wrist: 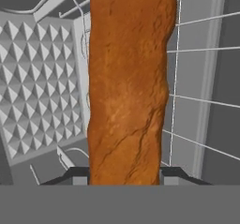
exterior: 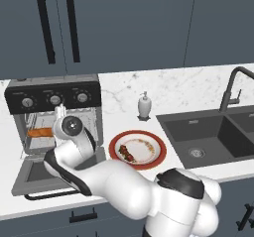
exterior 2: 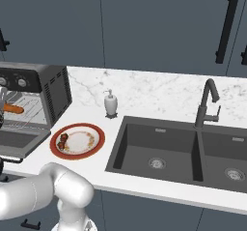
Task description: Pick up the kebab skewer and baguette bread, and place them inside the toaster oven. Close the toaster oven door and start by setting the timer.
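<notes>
Gripper [wrist: 124, 178] clenched on baguette bread [wrist: 127, 82], frame centre, inside toaster oven [exterior: 52, 94]; lower level onto rack [wrist: 197, 96] before release; kebab skewer [exterior: 126, 153] waits on plate [exterior: 154, 159]

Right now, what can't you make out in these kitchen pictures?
- Whether the baguette bread rests on the rack: hand view too close.
- Toaster oven door: the arm hides much of it in the left base view.
- Toaster oven: cut by the right base view's left edge.
- Kebab skewer: chunks too small.

We see the baguette bread [wrist: 127, 85] running top to bottom between the pincer's [wrist: 125, 175] 2 dark fingertips [wrist: 77, 175], over the wire rack [wrist: 197, 96].
</notes>
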Tool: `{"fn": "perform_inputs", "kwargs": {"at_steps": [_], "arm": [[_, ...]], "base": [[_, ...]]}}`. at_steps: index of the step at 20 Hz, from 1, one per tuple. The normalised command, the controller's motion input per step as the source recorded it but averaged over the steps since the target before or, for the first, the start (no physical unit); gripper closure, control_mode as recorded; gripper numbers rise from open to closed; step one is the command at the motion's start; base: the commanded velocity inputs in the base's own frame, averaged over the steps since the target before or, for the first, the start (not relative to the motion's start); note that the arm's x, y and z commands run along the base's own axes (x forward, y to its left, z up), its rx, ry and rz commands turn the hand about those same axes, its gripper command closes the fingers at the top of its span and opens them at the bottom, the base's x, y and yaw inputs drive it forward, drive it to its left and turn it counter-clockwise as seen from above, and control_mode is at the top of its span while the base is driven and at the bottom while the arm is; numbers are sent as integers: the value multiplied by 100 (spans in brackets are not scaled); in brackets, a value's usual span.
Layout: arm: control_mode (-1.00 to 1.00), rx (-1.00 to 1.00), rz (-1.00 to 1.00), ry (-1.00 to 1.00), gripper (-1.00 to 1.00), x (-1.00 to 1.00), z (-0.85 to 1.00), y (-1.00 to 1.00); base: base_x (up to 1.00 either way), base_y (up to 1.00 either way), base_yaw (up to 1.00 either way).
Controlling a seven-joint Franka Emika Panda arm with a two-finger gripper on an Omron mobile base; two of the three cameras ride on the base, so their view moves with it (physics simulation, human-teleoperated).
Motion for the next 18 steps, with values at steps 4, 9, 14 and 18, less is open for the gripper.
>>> {"fn": "perform_inputs", "kwargs": {"at_steps": [4,9,14,18], "arm": [[-100,0,0,0,-100,-25,-17,0],[-100,0,0,0,-100,-15,-5,-5],[-100,0,0,0,-100,-18,-1,-19],[-100,0,0,0,-100,-1,0,-32]], "base": [[0,0,0],[0,0,0],[0,0,0],[0,0,0]]}}
